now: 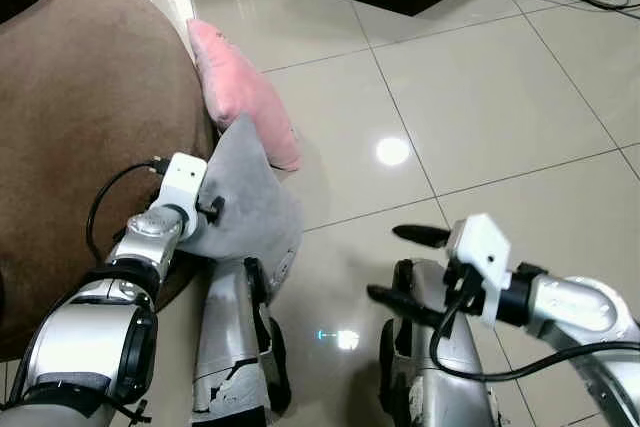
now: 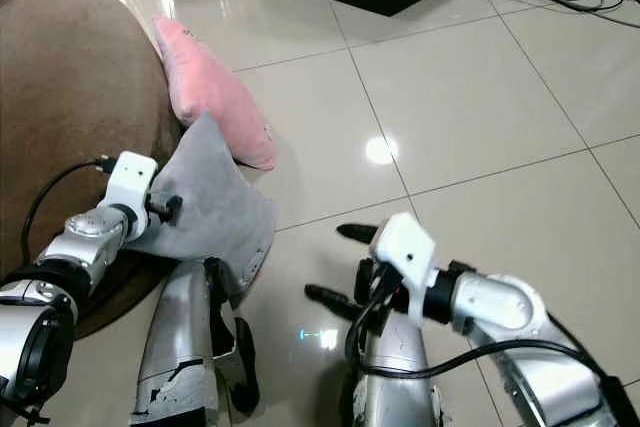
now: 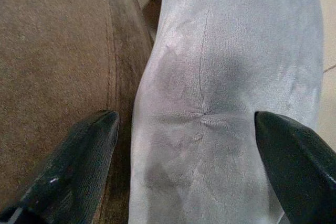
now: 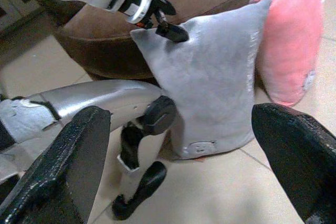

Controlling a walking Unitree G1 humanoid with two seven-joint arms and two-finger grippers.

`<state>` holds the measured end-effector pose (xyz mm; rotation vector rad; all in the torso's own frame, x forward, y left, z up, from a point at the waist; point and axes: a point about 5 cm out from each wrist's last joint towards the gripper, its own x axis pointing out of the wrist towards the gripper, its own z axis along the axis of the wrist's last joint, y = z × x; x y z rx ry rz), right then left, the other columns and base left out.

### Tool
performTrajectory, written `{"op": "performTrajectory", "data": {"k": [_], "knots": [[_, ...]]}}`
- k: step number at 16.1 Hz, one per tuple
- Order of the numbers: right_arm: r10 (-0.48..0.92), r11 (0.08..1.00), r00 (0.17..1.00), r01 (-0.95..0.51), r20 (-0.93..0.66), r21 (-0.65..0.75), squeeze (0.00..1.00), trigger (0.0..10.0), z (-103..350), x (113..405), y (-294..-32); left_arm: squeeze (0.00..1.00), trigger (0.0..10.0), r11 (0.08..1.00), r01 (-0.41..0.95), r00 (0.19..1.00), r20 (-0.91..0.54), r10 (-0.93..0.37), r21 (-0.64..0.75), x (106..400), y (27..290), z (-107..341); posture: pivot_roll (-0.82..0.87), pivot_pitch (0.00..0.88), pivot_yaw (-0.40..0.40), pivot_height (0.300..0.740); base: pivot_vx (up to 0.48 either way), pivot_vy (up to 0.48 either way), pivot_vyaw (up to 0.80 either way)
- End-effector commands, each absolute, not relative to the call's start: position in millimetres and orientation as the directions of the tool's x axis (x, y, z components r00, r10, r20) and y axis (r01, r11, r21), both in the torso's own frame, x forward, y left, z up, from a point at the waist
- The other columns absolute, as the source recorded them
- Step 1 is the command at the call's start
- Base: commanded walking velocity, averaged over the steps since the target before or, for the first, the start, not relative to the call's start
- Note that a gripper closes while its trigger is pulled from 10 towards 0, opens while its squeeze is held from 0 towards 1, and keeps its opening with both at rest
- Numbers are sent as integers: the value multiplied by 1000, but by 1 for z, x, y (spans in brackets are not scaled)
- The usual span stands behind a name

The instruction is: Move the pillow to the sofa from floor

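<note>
Left hand (image 3: pixel 186 145) astride grey pillow (image 1: pixel 245 197), pink pillow (image 1: pixel 240 87) behind

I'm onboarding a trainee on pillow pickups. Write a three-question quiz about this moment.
1. True or false: the left gripper is at a top corner of the grey plush pillow.
2. Multiple choice: the pink plush pillow is
A) leaning against the brown fabric sofa
B) on the sofa seat
C) in the right gripper
3. Fill in: the right gripper's fingers are ____, holding nothing.

Key:
1. True; its fingers straddle the grey pillow in the left wrist view.
2. A; it stands on the glossy tiled floor beside the sofa.
3. Open.
</note>
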<state>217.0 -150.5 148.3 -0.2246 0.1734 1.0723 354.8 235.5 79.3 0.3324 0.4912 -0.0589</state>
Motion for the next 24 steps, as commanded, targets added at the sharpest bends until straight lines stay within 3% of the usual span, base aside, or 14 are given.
{"op": "performTrajectory", "data": {"k": [1,2,3,4,6,24], "knots": [[866,427,434,-900,-249,-86,0,10000,147,211,-146,0,10000,937,158,848,-529,34,313,344,243,66,-109,363,62,541,0,0,0],[866,426,434,-900,-249,-87,0,10000,146,211,-146,0,10000,935,168,844,-536,28,314,343,243,64,-108,364,61,541,0,0,0],[866,424,432,-901,-252,-88,0,10000,145,210,-145,0,6353,932,193,832,-555,9,305,341,242,61,-105,365,60,541,0,0,0],[866,423,431,-902,-254,-88,0,10000,144,210,-145,0,6353,932,201,828,-561,2,300,341,241,60,-105,365,60,541,0,0,0],[866,420,428,-903,-257,-90,0,10000,143,210,-144,0,0,931,218,821,-571,-13,293,339,239,58,-105,362,62,541,0,0,0],[869,393,409,-912,-279,-114,0,10000,136,212,-142,0,0,949,255,830,-545,-115,188,342,227,60,-101,319,65,541,0,0,0]]}}
